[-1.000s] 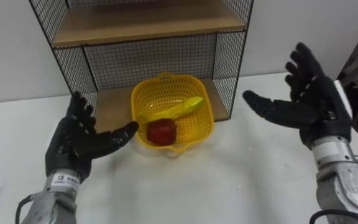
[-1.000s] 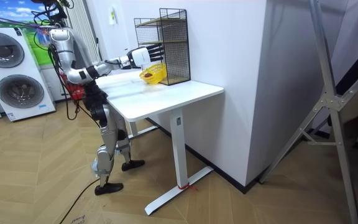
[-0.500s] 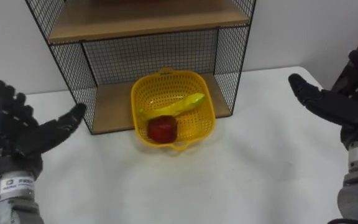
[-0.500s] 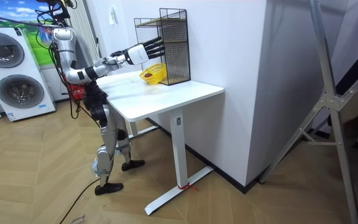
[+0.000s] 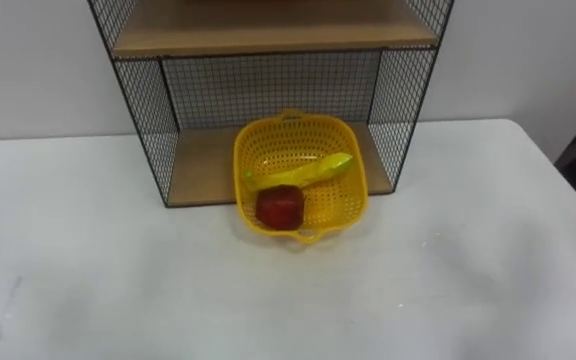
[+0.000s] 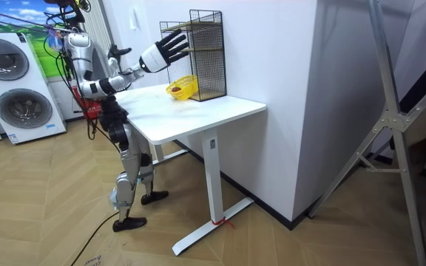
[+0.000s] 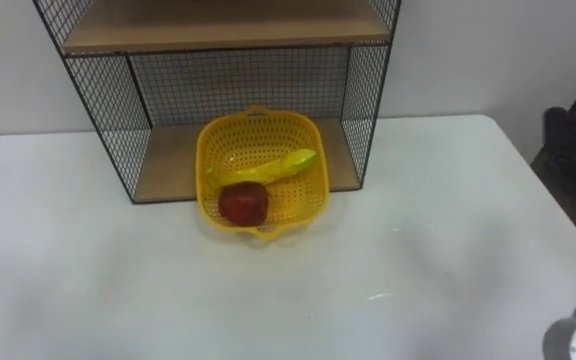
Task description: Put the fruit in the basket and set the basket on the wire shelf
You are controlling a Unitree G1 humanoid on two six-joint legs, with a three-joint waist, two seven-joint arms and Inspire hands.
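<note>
Perforated plastic basket (image 5: 343, 200), metal wire shelf (image 5: 268, 90) (wooden boards (image 5: 203, 165)), matt white table (image 5: 118, 290)

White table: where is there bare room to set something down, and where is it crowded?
Bare: the white table left of, right of and in front of the yellow plastic basket. Crowded: the bottom board of the black wire shelf, where the basket sits partly in.

front: white table (image 5: 118, 290) bare, open | lower bay: yellow basket (image 5: 240, 175) blocks middle, gaps either side | flanks: wire shelf (image 5: 143, 110) mesh walls | overhead: wooden board (image 5: 268, 38)
</note>
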